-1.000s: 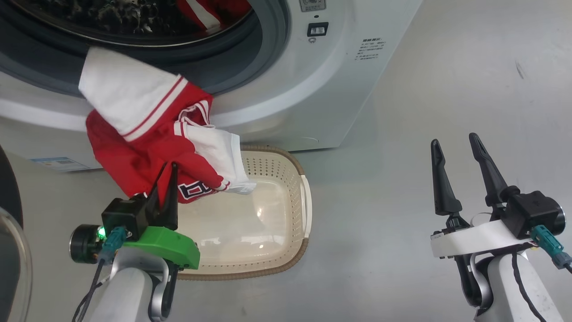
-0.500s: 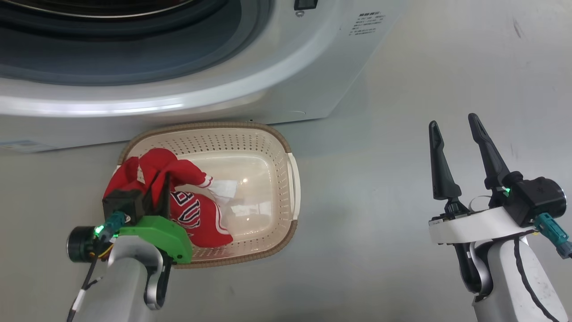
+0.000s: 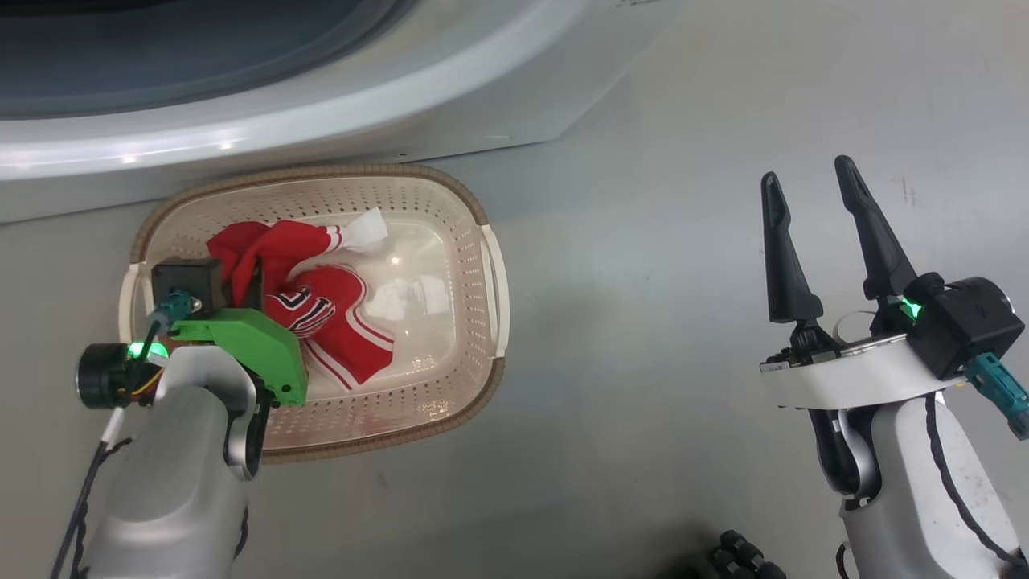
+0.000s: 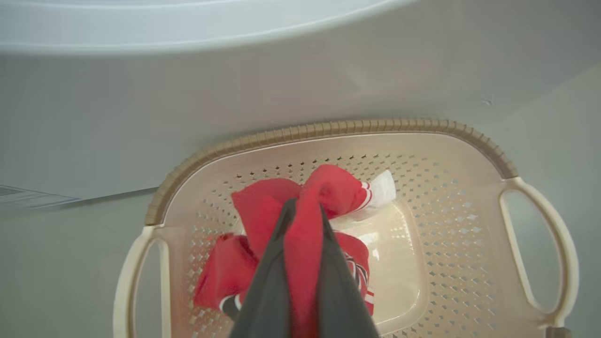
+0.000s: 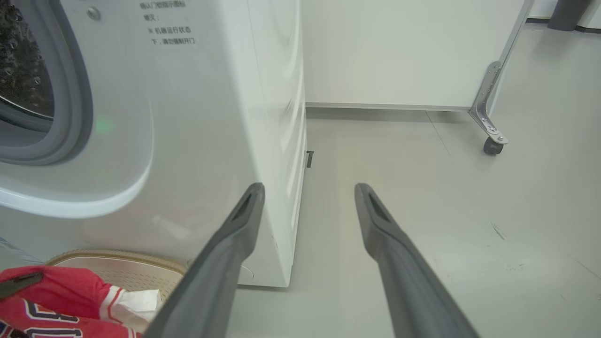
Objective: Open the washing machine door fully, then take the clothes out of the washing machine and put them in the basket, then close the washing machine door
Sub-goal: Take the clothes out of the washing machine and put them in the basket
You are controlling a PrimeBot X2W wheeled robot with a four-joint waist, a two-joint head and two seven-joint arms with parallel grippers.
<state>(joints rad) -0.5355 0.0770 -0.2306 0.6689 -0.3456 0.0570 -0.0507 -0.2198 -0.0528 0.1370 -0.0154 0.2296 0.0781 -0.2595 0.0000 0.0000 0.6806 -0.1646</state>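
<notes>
Standing across the head view from 9 to 1 o'clock, the white washing machine (image 3: 338, 96) shows its curved front and the grey seal of its round opening. Grey floor (image 3: 643, 322) spreads below it toward 6 o'clock. The cream basket (image 3: 458, 241), with its brown rim, sits on the floor just in front of the machine. It lies at about 9 o'clock from the middle of the head view, its far rim close to the machine's base. The red clothes (image 3: 338, 318) lie inside the basket, bunched toward its 9 o'clock side. A white scrap points to 1 o'clock, and striped trim and lettering show on top. The left fingers (image 4: 267, 286) reach down into the basket, pinched narrow on a fold of the red cloth that rises between them in the left wrist view. The right fingers (image 3: 784, 265) hang over the floor at 3 o'clock, well apart from the basket, spread wide and holding nothing. In the right wrist view a small caster (image 5: 491, 146) on a metal leg stands at 2 o'clock.
</notes>
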